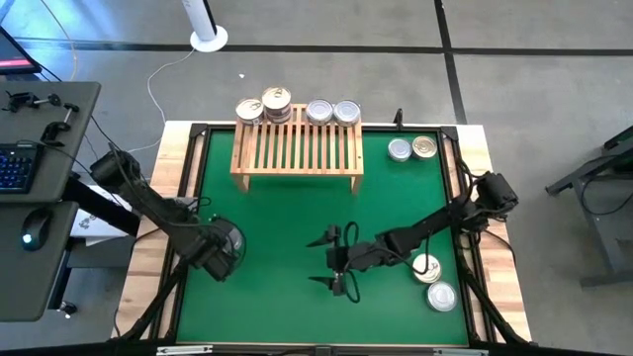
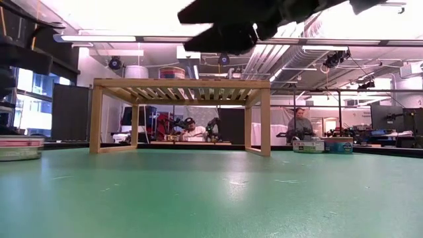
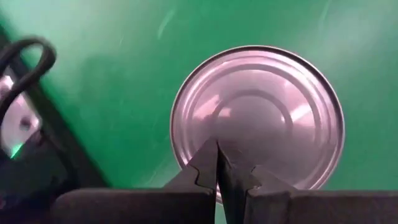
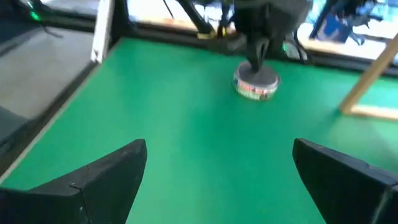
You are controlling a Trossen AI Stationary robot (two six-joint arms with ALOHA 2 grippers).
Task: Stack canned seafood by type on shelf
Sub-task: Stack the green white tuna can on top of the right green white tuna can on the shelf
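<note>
We look out between our right gripper's (image 4: 219,177) two dark fingers (image 4: 102,177), which stand wide apart with bare green mat (image 4: 186,137) between them and nothing held. At about twelve o'clock ahead of us, well apart from our fingers, a short round tin (image 4: 255,84) sits on the mat, a red-and-white label around its side. The left gripper (image 4: 260,59) stands directly over that tin, its tips touching the lid or just above it; we cannot tell which. At about two o'clock, a light-wood shelf leg (image 4: 370,87) rests on the mat. The table's wooden edge (image 4: 101,31) runs past at ten o'clock.
</note>
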